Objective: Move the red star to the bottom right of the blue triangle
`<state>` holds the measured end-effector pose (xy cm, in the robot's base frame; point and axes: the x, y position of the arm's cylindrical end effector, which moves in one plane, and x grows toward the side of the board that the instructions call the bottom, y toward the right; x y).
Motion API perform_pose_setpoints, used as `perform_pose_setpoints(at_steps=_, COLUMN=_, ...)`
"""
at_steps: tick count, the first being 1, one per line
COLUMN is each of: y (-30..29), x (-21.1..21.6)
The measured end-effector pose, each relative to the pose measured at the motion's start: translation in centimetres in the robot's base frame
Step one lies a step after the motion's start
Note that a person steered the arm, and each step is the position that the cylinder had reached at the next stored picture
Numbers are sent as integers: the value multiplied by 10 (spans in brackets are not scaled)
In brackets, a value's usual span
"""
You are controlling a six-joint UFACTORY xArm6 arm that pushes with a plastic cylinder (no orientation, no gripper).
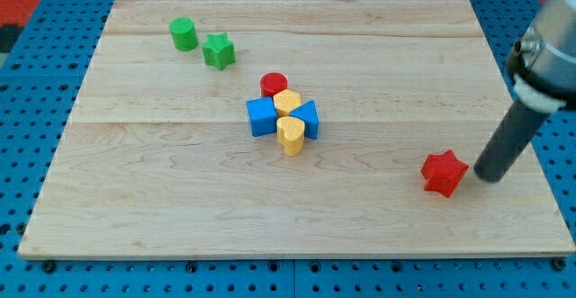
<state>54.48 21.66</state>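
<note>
The red star (444, 173) lies near the view's bottom right on the wooden board (162, 199). My tip (487, 176) is just to the right of it, a small gap apart. The blue triangle (308, 119) sits in a cluster near the board's middle, well to the left of and above the star. It touches a yellow heart (290, 134) and a yellow hexagon (287, 102).
The cluster also holds a blue cube (262, 116) and a red cylinder (274, 85). A green cylinder (184, 34) and a green star (218, 51) lie at the view's top left. The board's right edge is close to my tip.
</note>
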Motion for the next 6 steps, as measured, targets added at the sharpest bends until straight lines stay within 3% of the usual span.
perform_pose_setpoints(at_steps=1, y=-40, x=20)
perform_pose_setpoints(at_steps=2, y=-87, x=-1)
perform_pose_setpoints(at_steps=4, y=-33, x=-3)
perform_pose_setpoints(at_steps=5, y=-25, x=-27)
perform_pose_setpoints(at_steps=6, y=-69, x=-51)
